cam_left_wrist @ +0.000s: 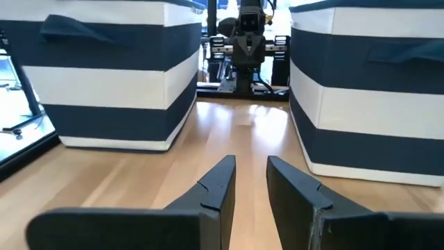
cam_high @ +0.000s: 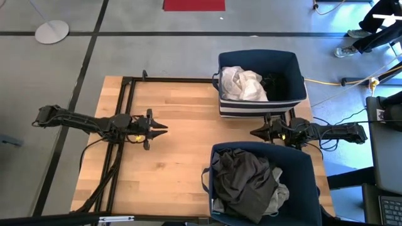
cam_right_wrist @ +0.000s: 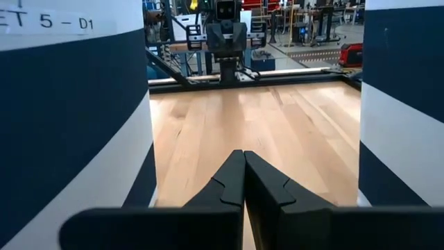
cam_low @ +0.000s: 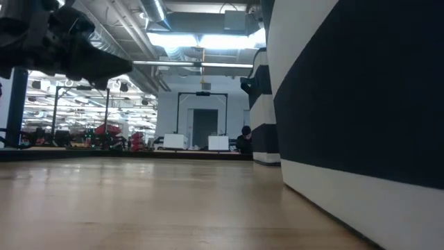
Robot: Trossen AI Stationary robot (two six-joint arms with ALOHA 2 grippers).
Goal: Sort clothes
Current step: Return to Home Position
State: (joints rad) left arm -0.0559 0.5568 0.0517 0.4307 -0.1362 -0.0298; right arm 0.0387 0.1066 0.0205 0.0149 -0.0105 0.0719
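Sorting looks done: the clothes [cam_high: 244,181] lie in the two bins [cam_high: 300,75] at right. The left gripper [cam_high: 162,129], centre-left, is slightly parted and empty. The right gripper [cam_high: 254,132], between the bins, is closed and empty. Only parking the arms seems to remain.

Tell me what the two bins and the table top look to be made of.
Top bin and bottom bin in the high view: probably matte fabric, navy with white stripes; rims bow unevenly and handles look sewn on. Table top: seemingly pale wood planks with a smooth, slightly glossy finish; grain, plank seams and reflections show.
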